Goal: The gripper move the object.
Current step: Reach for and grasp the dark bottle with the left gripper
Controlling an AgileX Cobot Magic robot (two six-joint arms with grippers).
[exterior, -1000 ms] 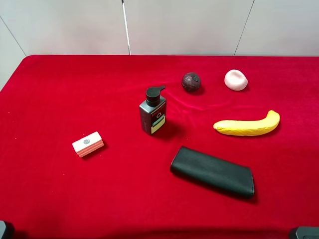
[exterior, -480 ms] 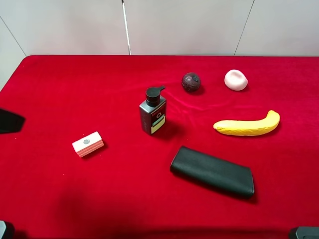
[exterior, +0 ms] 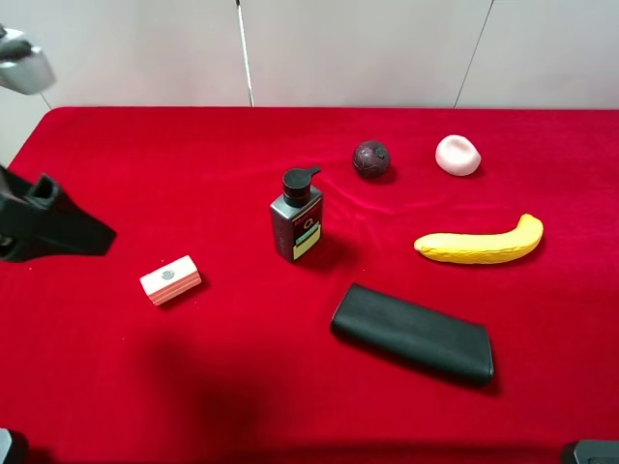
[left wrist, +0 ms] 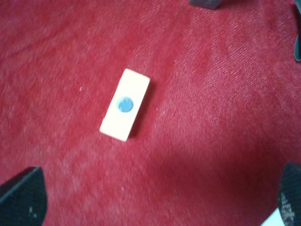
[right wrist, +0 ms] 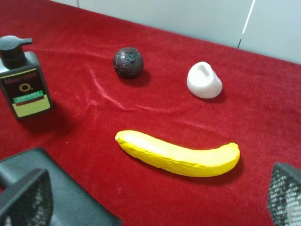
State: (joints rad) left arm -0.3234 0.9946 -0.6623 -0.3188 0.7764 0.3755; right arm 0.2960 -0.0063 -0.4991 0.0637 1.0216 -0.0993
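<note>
The object, a small dark grey pump bottle [exterior: 296,220] with a black pump head and a red, white and yellow-green label, stands upright at the middle of the red cloth. It also shows in the right wrist view [right wrist: 21,80]. My left gripper [exterior: 95,233] reaches in from the left edge, well left of the bottle and just up-left of a pink-and-white block [exterior: 170,279]. Its jaws stand wide apart and empty in the left wrist view [left wrist: 155,202], with the block [left wrist: 125,104] beyond them. My right gripper [right wrist: 155,200] is open and empty, out of the exterior view.
A flat black case [exterior: 413,333] lies right of and nearer than the bottle. A yellow banana [exterior: 480,243], a dark ball [exterior: 370,159] and a white lump [exterior: 457,155] lie on the right half. The red table [exterior: 193,145] ends at a grey back wall.
My left arm has come in from the left edge and moved right, toward the pink-and-white block. Its shadow has grown on the cloth. The bottle and the other objects have not moved.
</note>
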